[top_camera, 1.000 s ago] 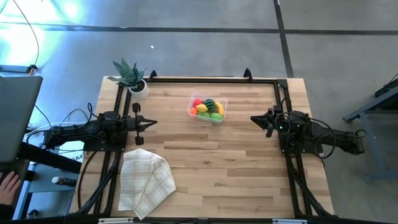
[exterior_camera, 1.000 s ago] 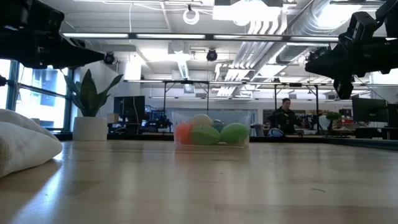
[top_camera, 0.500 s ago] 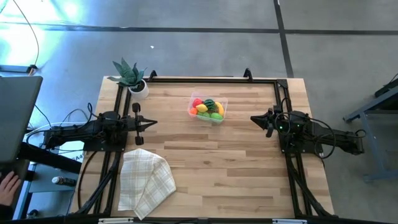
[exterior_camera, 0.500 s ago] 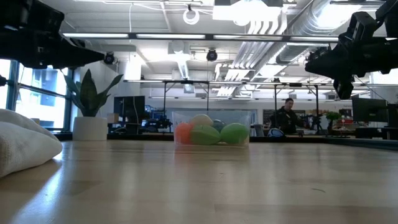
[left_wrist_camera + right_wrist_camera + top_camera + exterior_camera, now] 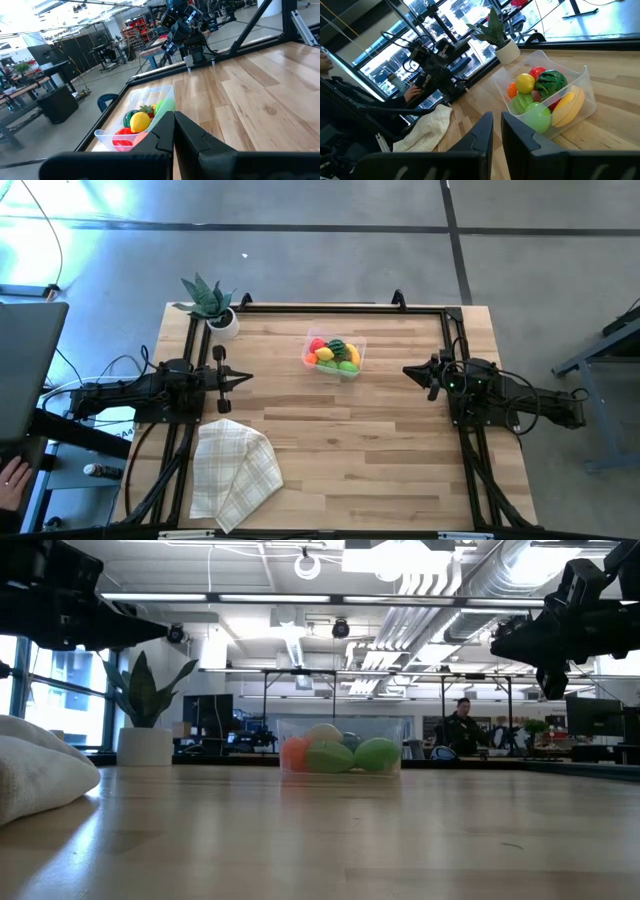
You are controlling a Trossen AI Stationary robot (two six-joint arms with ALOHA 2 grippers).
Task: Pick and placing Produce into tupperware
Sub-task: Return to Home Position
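Observation:
The clear tupperware (image 5: 334, 356) stands on the table's far middle, between the two arms. Inside it lies the produce (image 5: 540, 95): a yellow lemon, a banana, a dark green striped piece, and light green, red and orange pieces. My left gripper (image 5: 247, 379) hovers level at the table's left side, shut, pointing toward the right edge. My right gripper (image 5: 406, 371) hovers level at the right side, shut, pointing toward the left edge. Each stands well clear of the tupperware and has nothing between its fingers.
A potted green plant (image 5: 210, 302) stands at the far left corner. A checked folded cloth (image 5: 232, 470) lies near the front left. A black frame rail (image 5: 340, 307) runs along the table's edges. A person's hand (image 5: 12, 478) shows off the table's left side.

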